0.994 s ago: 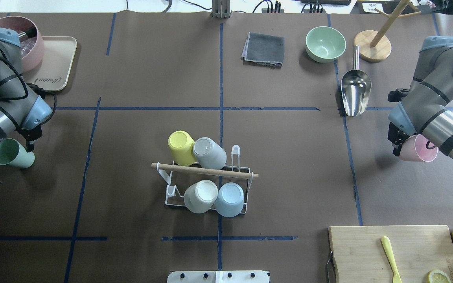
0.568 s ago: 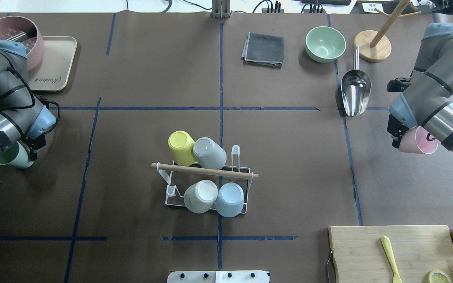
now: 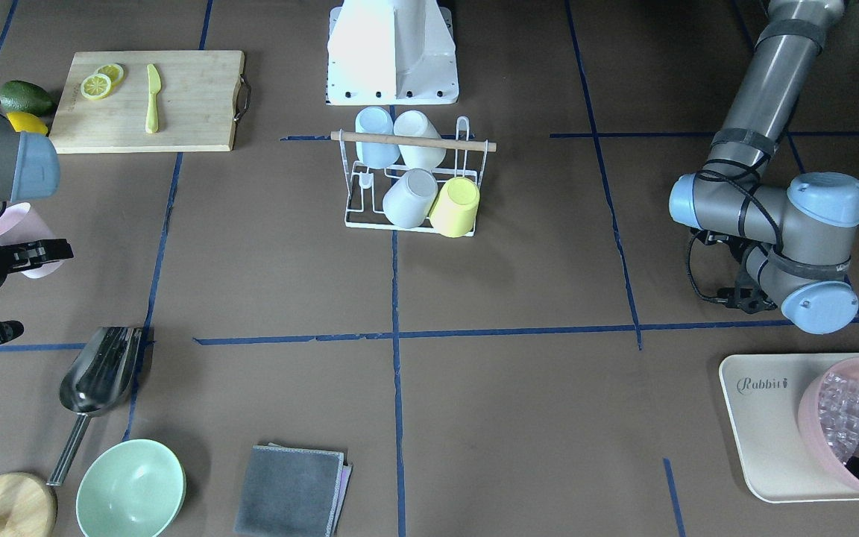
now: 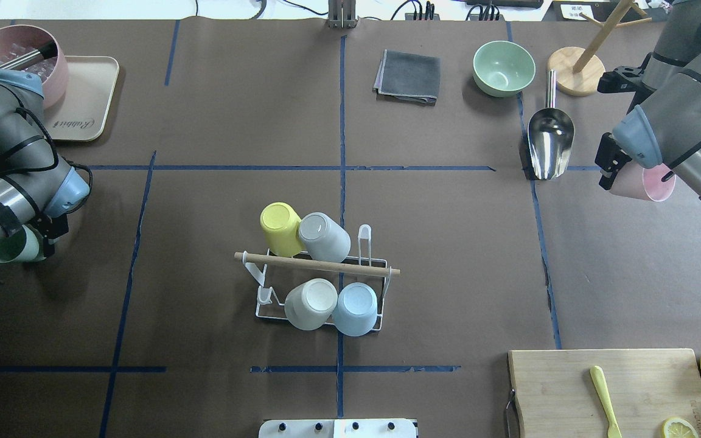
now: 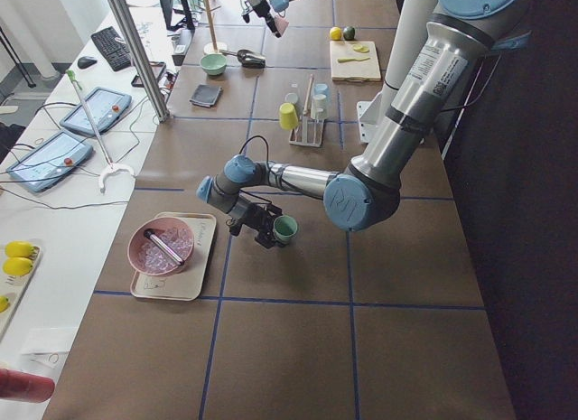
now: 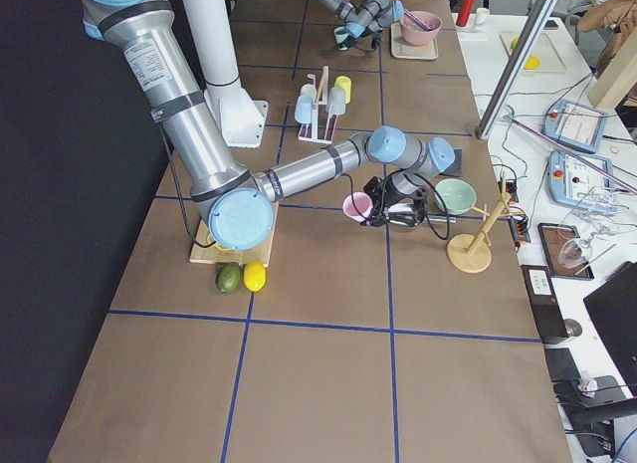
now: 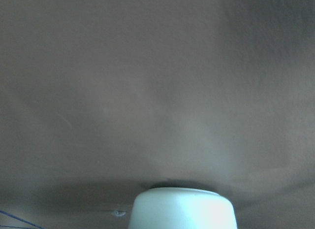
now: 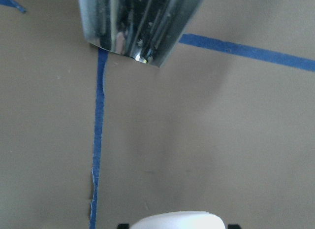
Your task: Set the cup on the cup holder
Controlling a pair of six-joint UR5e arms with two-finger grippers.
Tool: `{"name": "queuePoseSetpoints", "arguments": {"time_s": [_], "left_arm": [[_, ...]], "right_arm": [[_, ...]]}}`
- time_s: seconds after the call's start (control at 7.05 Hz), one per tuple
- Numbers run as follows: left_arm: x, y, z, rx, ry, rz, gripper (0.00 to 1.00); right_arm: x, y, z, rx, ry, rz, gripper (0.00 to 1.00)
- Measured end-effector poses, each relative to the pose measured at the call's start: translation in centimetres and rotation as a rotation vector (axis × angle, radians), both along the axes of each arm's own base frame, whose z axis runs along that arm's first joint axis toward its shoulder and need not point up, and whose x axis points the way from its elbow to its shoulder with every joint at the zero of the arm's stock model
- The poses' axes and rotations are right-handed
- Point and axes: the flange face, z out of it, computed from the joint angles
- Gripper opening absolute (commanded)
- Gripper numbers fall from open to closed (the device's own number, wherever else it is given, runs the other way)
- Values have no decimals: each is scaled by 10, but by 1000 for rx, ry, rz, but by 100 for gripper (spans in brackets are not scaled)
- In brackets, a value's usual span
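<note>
**Cup holder [image 4: 317,265] of white wire with a light wooden rod handle carries four cups; one more is in the right gripper**

Four plastic cups sit upturned on the holder's prongs. A yellow cup [image 4: 280,227] and a grey cup [image 4: 324,236] are in the row away from the robot's base. A cream cup [image 4: 310,303] and a pale blue cup [image 4: 355,308] are in the nearer row.

Well apart from the holder, on the robot's left, the left gripper [image 4: 46,239] is starting to close on a mint-green plastic cup [image 4: 8,248] lying on its side.

Well apart on the holder's other side, the right gripper [image 4: 607,173] grasps a pale pink plastic cup [image 4: 644,182]. This cup is also sideways, its mouth turned away from the holder. A shiny steel scoop [image 4: 550,143] lies just beside that gripper, on the holder's side of it.
</note>
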Motion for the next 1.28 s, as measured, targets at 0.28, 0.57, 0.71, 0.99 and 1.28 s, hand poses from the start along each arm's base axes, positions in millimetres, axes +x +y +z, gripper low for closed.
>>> {"name": "queuePoseSetpoints", "arguments": {"time_s": [0.28,0.57,0.71,0.99,1.28], "left_arm": [[-3,-2,-3,-1,1,-5,6],[-11,-5,-18,-10,13,-32,5],[-15,-8,-28,0,24,-45,5],[-33,-20,-68,77,75,-83,7],[-49,-30,-136,242,176,-115,7]], "right_arm": [[-6,-3,-34,111,-52,9,0],[-11,-4,-62,272,-145,8,0],[-16,-1,-77,342,-183,-1,0],[-37,9,-95,459,-247,-45,2],[-51,11,-98,623,-340,-66,0]]}}
